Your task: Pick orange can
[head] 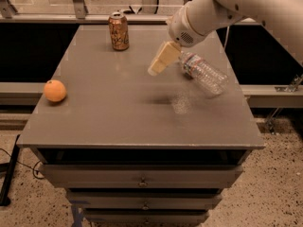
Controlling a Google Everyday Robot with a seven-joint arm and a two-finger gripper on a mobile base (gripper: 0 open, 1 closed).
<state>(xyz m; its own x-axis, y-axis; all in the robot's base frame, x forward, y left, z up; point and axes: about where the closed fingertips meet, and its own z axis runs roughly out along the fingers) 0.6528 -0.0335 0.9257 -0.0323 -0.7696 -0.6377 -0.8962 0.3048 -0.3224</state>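
Observation:
The orange can [119, 30] stands upright near the far edge of the grey table [118, 117], left of centre, orange-gold with a silver top rim. My gripper [156, 68] hangs from the white arm that comes in from the upper right. It hovers above the table, to the right of the can and nearer to me, apart from it. Its cream-coloured fingers [162, 58] point down and to the left, and nothing shows in them.
A clear plastic bottle [203, 73] lies on its side at the right of the table, just behind the gripper. A round orange fruit [55, 91] sits near the left edge. Drawers run below the table front. A railing stands behind the table.

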